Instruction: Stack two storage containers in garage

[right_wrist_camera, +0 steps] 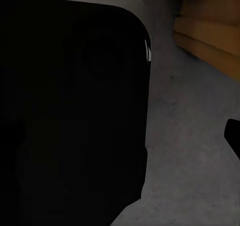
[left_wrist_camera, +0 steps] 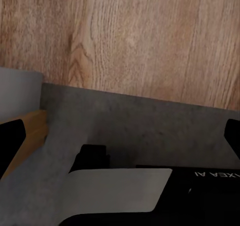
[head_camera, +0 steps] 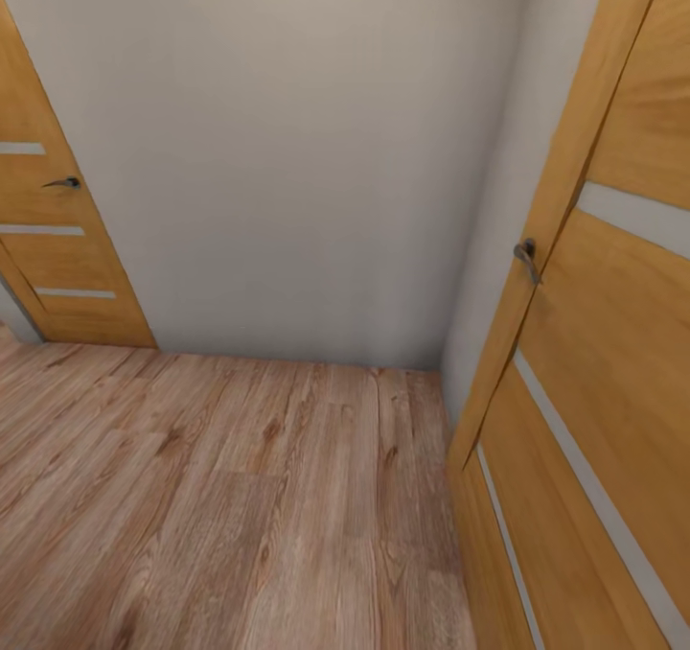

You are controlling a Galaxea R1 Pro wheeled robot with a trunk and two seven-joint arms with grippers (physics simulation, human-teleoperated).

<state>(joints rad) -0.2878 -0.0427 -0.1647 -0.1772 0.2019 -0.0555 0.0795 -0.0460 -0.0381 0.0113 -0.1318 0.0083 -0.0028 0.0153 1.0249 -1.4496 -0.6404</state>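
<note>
Wood-floored corner (head_camera: pixel 240 497) between two doors (head_camera: pixel 613 362).

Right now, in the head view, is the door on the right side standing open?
No: the right door is closed, flush in the wall by the wood plank floor, showing its face and handle.

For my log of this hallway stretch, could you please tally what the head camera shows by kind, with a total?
Wooden doors: 2, one at the left and one at the right
Door handles: 2, the left door's and the right door's
Pale wall: 1
Wood plank floor: 1
Total: 6
</note>
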